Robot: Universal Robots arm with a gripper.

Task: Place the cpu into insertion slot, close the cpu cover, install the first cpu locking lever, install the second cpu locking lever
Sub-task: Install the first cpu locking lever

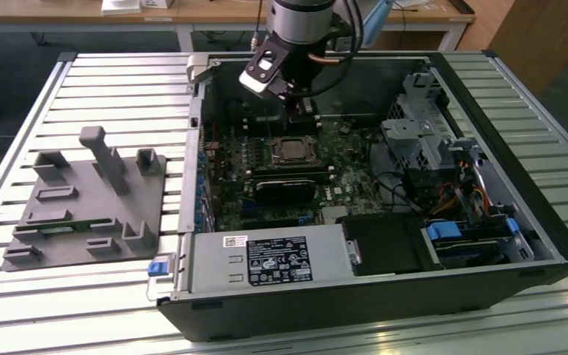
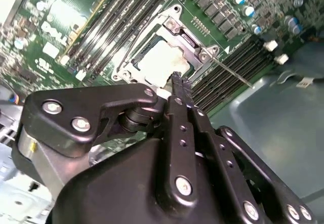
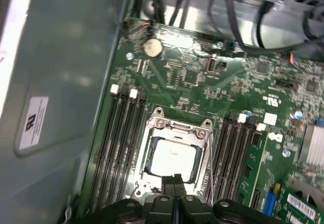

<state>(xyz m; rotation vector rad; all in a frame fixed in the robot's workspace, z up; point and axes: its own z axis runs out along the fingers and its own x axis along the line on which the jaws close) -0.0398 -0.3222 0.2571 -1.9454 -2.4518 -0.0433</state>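
Observation:
The cpu (image 3: 174,155), a pale square chip, lies flat in the insertion slot (image 3: 147,164) on the green motherboard. The silvery cpu cover (image 3: 178,129) appears to lie down around it as a frame. From one corner of the socket a thin metal locking lever (image 2: 232,73) sticks out over the memory slots. My gripper (image 3: 176,177) is shut with nothing between its fingers. In both wrist views its tips (image 2: 178,78) hover at the edge of the socket. In the exterior view the gripper (image 1: 304,112) hangs inside the open case, just behind the cpu (image 1: 291,150).
Black memory slots (image 3: 121,143) flank the socket on both sides. A grey case wall (image 3: 55,82) rises close by. Cables (image 3: 253,32) and a drive cage (image 1: 417,137) lie beyond. A black block (image 1: 286,185) sits in front of the socket. A grey fixture (image 1: 86,200) stands on the table.

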